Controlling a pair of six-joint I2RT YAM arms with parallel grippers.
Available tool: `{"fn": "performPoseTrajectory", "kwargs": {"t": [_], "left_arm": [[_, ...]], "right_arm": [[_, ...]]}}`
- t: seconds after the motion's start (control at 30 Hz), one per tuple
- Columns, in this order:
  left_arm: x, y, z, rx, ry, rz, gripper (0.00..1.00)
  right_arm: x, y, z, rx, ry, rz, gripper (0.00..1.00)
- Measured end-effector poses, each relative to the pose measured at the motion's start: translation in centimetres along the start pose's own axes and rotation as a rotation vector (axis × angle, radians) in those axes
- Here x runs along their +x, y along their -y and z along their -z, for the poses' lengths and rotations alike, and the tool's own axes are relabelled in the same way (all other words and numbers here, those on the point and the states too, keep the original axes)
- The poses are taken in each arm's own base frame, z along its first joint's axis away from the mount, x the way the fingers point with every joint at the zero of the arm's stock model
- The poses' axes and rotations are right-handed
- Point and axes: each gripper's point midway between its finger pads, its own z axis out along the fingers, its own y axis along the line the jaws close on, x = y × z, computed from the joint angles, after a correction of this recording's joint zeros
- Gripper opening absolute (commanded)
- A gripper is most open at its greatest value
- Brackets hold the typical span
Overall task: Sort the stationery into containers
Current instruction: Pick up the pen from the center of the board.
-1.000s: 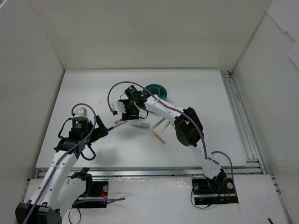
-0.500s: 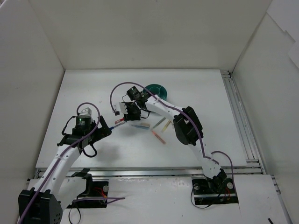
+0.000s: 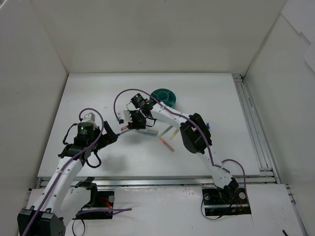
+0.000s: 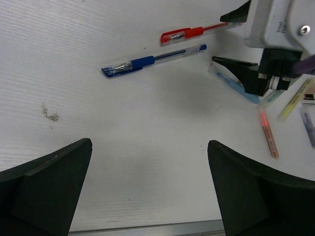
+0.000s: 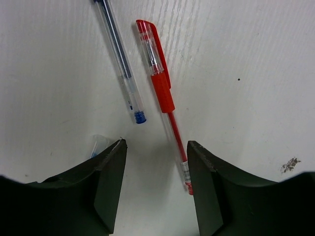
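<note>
The round teal organizer [image 3: 164, 95] stands at the back of the table. A red pen [image 5: 162, 88] and a clear blue pen [image 5: 120, 64] lie side by side on the white table. My right gripper [image 5: 156, 147] is open just above them, and the red pen's rear end lies between its jaws, close to the right finger. In the top view the right gripper [image 3: 129, 124] sits over the red pen [image 3: 126, 129]. My left gripper [image 4: 149, 147] is open and empty, over bare table short of the blue pen [image 4: 147, 61] and red pen [image 4: 189, 33]. What looks like an eraser shows beside the yellow-green pen.
More pens lie to the right of the right gripper: a light blue one [image 4: 236, 84], a pink-orange one [image 4: 268, 133], a yellow-green one [image 4: 293, 100]. They also show in the top view [image 3: 167, 143]. White walls enclose the table; a metal rail [image 3: 251, 123] runs along its right side.
The right gripper has come down and slightly left over the red pen. The left gripper has shifted a little toward the pens. No pen has moved.
</note>
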Motion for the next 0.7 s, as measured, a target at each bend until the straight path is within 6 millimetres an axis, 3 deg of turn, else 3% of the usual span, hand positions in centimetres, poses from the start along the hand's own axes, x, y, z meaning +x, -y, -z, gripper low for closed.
{"fn": "performPoseTrajectory", "kwargs": {"t": [0.17,0.27,0.3,0.4,0.7], "left_arm": [[-0.7,0.4,0.9,0.023,0.045,-0.006,1.00],[-0.8,0.5,1.0,0.027,0.051,-0.011,1.00],[-0.7,0.4,0.9,0.025,0.048,-0.012,1.00],[-0.5,0.2,0.5,0.013,0.029,-0.015,1.00],[0.6,-0.7,-1.1,-0.030,-0.045,-0.035,1.00]], "right_arm": [[-0.1,0.8,-0.7,0.009,0.020,-0.012,0.43],[0.2,1.3,-0.8,0.013,0.026,-0.030,0.31],[0.4,1.5,-0.8,0.017,0.026,-0.034,0.14],[0.6,1.7,-0.8,0.014,0.032,-0.038,0.03],[1.1,1.6,-0.5,-0.008,0.034,-0.003,0.00]]}}
